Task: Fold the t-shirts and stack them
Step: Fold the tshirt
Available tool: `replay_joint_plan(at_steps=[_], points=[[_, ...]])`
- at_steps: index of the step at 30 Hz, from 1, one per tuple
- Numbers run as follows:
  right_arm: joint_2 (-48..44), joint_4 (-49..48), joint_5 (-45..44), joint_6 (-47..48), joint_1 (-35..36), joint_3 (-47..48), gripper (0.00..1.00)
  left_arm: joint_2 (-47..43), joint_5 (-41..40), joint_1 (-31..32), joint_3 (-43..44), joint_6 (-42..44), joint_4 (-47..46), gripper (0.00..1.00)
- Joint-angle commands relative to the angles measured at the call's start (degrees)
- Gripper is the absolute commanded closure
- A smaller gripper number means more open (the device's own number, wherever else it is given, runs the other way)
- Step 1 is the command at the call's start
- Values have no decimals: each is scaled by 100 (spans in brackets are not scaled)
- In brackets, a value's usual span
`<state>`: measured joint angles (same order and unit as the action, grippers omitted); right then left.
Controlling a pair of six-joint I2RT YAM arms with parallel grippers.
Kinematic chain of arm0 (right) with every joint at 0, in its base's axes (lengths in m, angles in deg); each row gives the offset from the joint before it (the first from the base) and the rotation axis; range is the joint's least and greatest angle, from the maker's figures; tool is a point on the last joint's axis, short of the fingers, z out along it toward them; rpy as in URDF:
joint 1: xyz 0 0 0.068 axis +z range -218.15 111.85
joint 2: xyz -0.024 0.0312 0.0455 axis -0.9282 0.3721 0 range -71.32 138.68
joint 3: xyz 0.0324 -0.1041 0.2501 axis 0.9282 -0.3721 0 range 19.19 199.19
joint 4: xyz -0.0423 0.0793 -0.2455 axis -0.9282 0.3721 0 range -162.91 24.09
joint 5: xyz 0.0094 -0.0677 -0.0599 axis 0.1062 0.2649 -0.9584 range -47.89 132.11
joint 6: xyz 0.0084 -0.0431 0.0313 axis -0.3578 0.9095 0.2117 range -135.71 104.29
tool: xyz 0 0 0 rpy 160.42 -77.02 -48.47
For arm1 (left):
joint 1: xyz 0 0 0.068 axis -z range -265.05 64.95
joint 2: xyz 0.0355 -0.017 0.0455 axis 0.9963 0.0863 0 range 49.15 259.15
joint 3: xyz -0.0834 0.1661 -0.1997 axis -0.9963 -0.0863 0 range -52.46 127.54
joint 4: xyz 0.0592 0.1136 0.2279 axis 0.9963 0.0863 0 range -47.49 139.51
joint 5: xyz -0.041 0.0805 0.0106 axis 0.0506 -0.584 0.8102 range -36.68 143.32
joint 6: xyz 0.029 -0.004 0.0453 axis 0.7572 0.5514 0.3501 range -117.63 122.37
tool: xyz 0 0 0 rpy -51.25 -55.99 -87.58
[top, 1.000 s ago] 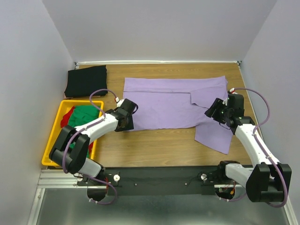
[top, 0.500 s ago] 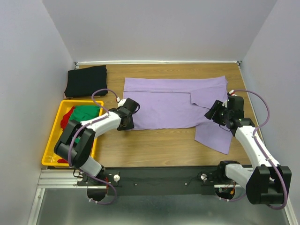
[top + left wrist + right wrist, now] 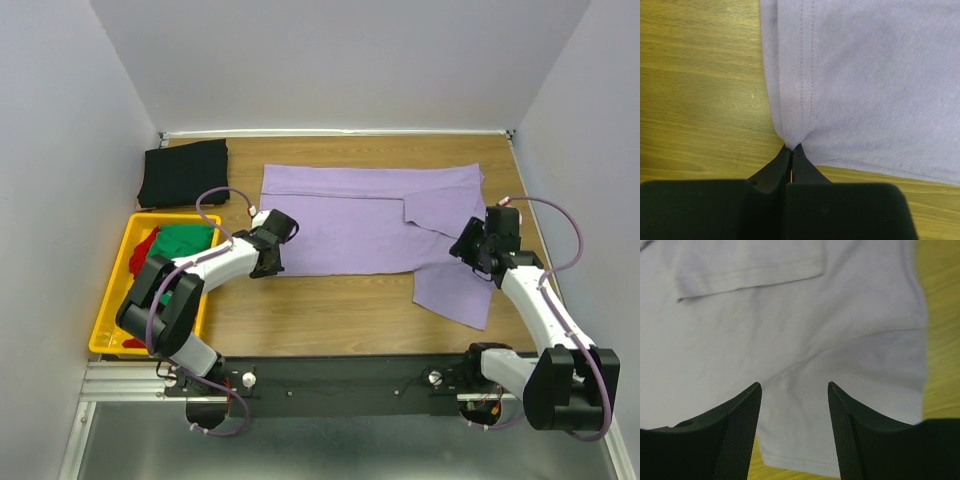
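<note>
Four tees, one each: purple (image 3: pixel 350 215), black (image 3: pixel 183 172), green (image 3: pixel 185 243), red (image 3: pixel 148 245).
Left claw (image 3: pixel 791 150) clamped on purple corner; right claw (image 3: pixel 794 385) apart, now farther right than before.

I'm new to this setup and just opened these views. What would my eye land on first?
A big lavender t-shirt lies spread across the table, its near left corner pinched in the left gripper, while the right gripper hangs open over its right side. At the far left lies a black t-shirt, and nearer, a yellow crate holds a green t-shirt and a red t-shirt.
</note>
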<state>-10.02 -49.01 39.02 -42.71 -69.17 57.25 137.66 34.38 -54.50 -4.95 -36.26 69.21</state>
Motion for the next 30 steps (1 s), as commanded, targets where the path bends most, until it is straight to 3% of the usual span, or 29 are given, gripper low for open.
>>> replay_joint_plan(at_steps=[1, 11, 30], points=[[373, 387, -579, -261, -407, 96, 37, 9, -391, -92, 101, 391, 292, 100], [1270, 387, -429, -315, -1585, 271, 42, 149, -102, -277, 162, 1156, -410, 100], [1973, -175, 115, 90, -2139, 492, 61, -53, 22, -312, 145, 1411, -481, 100]])
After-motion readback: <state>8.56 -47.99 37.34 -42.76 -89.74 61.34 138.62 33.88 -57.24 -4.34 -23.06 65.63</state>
